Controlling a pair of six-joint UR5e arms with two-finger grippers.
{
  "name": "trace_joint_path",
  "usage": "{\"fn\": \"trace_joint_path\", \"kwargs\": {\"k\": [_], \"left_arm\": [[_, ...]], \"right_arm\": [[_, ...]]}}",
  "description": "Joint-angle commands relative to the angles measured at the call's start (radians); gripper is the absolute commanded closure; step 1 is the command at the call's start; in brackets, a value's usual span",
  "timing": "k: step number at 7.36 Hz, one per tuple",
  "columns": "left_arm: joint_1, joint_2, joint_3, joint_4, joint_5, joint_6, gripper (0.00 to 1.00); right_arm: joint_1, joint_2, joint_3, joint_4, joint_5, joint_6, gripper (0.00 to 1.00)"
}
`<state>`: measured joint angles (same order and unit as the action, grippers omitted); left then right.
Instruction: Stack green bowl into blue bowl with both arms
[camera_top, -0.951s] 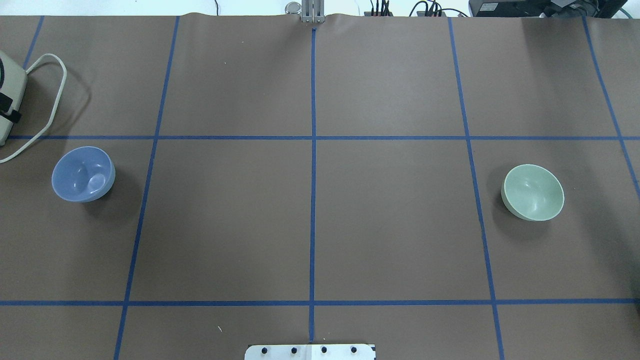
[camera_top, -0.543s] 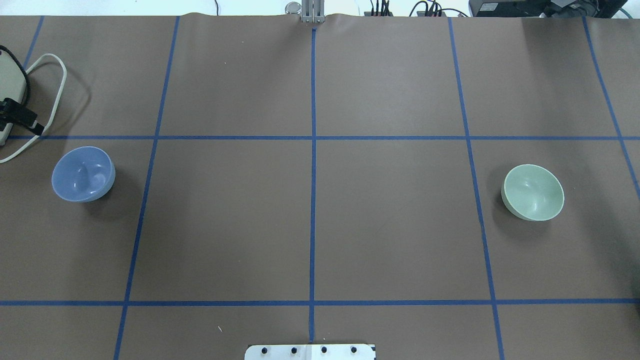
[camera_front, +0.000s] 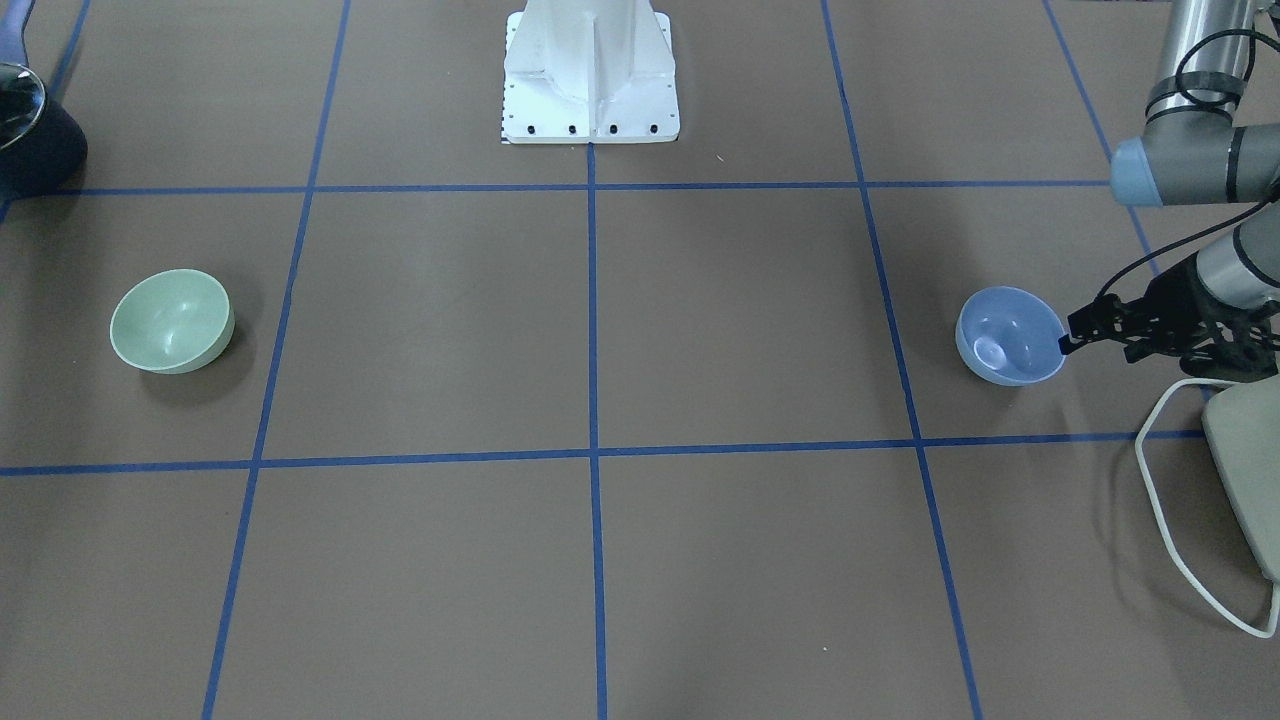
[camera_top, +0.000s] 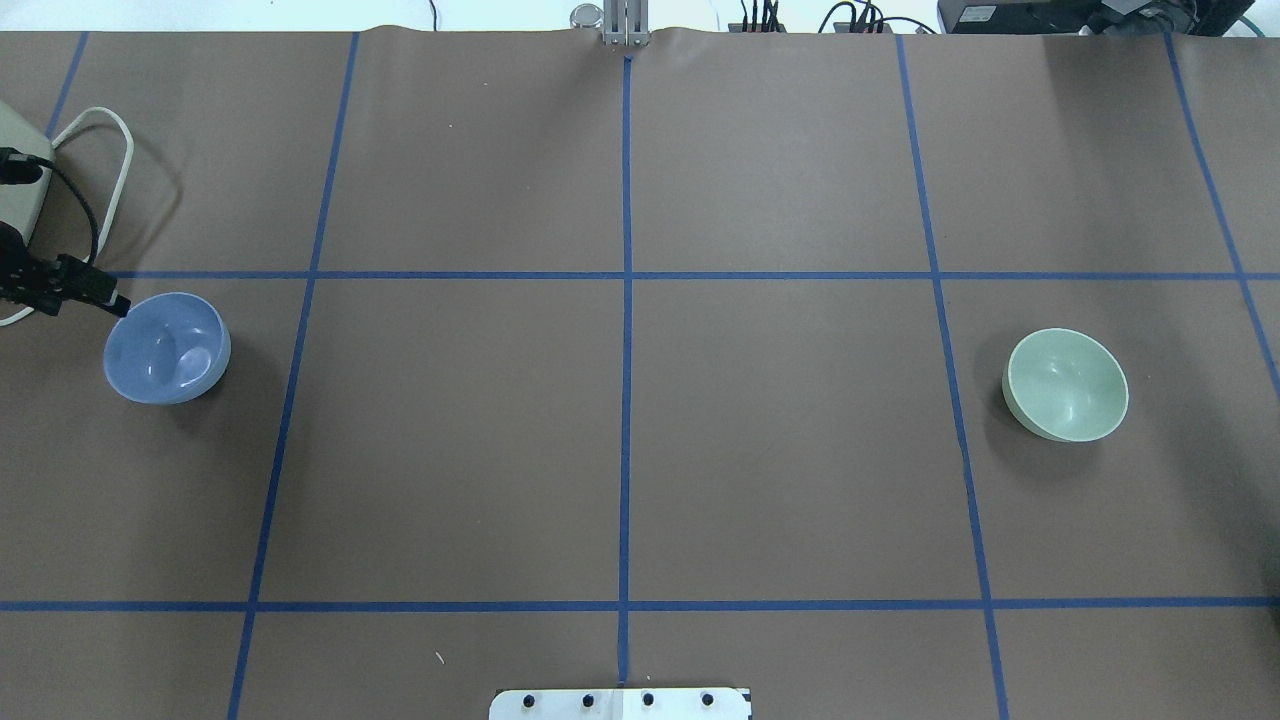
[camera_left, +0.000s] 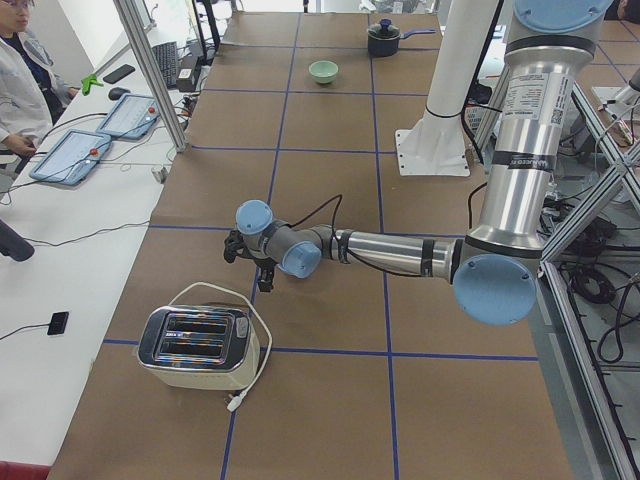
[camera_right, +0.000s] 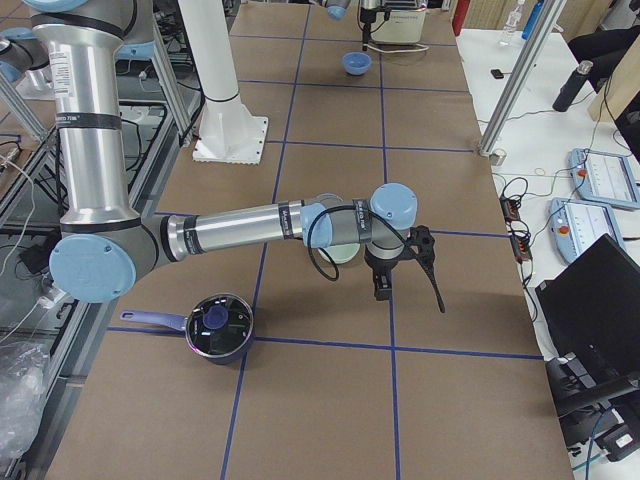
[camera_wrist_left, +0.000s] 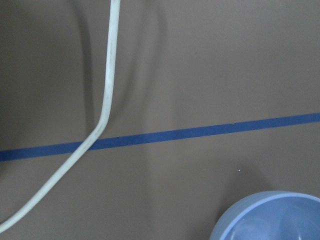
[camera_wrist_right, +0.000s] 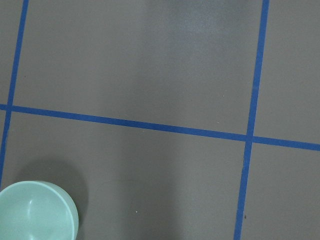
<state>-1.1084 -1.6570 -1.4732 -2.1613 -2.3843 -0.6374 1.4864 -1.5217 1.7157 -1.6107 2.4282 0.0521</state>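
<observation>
The blue bowl (camera_top: 166, 347) stands upright at the table's left side, also in the front view (camera_front: 1008, 335) and the left wrist view (camera_wrist_left: 272, 217). My left gripper (camera_top: 115, 300) hangs just beside its far-left rim; in the front view (camera_front: 1070, 335) its fingers stand wide apart and empty. The green bowl (camera_top: 1066, 385) stands upright at the right side, also in the right wrist view (camera_wrist_right: 35, 212). My right gripper (camera_right: 411, 302) shows only in the exterior right view, beside the green bowl (camera_right: 345, 253); it is wide open.
A toaster (camera_left: 197, 347) with a looping white cord (camera_front: 1160, 500) stands just beyond the blue bowl at the table's left end. A dark lidded pot (camera_right: 217, 326) sits near the table's right end. The white pedestal (camera_front: 590, 70) stands at the robot's side.
My left gripper has come in from the left edge toward the blue bowl and now reaches its rim. Neither bowl has moved.
</observation>
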Motion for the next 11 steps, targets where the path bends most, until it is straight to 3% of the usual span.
{"fn": "trace_joint_path", "kwargs": {"k": [1, 2, 4, 5, 7, 9, 11], "left_arm": [[0.039, 0.033, 0.005, -0.075, 0.002, -0.053, 0.03], [0.053, 0.033, 0.004, -0.075, 0.002, -0.080, 0.16], [0.067, 0.031, 0.002, -0.075, 0.000, -0.116, 0.58], [0.067, 0.031, 0.002, -0.077, 0.000, -0.125, 0.67], [0.067, 0.031, 0.002, -0.078, 0.002, -0.146, 0.86], [0.067, 0.030, -0.012, -0.083, 0.014, -0.157, 0.93], [0.067, 0.014, -0.070, -0.072, 0.002, -0.296, 0.99]], "right_arm": [[0.000, -0.009, 0.001, 0.000, 0.005, 0.000, 0.00], [0.000, -0.009, 0.001, 0.000, 0.014, 0.000, 0.00], [0.000, -0.011, 0.001, 0.000, 0.015, 0.000, 0.00], [0.000, -0.011, -0.001, 0.000, 0.015, -0.002, 0.00], [0.000, -0.011, -0.002, -0.002, 0.015, 0.000, 0.00], [-0.002, -0.011, -0.005, -0.002, 0.015, -0.002, 0.00], [-0.005, -0.011, -0.010, -0.003, 0.015, -0.002, 0.00]]}}
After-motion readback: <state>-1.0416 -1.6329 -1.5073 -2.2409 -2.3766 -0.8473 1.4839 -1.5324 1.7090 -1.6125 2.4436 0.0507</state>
